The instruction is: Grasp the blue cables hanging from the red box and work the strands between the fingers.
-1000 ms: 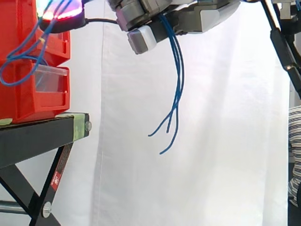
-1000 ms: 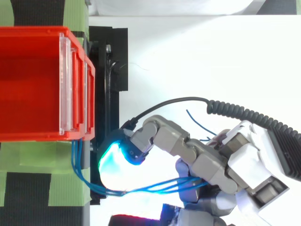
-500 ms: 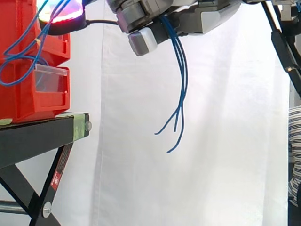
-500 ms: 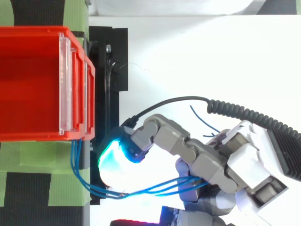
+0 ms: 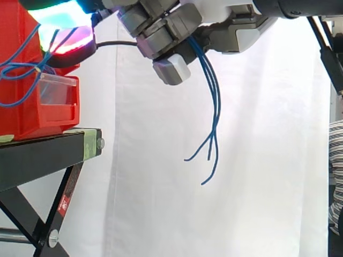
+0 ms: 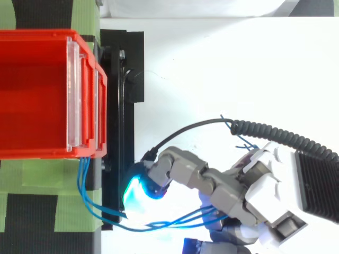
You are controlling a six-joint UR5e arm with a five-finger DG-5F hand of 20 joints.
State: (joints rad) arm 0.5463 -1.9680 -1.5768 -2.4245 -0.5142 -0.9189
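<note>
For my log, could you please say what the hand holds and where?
The hand holds the blue cables mid-length, between the red bin and their dangling ends.

The side camera stands beside the work at about bin height and looks level across it toward the white curtain [image 5: 257, 160]. It is close in: the red bins [image 5: 43, 101] on the black stand [image 5: 37, 160] are cut off at the left edge, and the hand [image 5: 161, 32] at the top edge. The top camera hangs above and looks straight down, also close, with the bins at the left and the hand at the lower right. The 2 views share the bins' front, the stand's edge, the hand and the blue cables [image 5: 215, 110].
</note>
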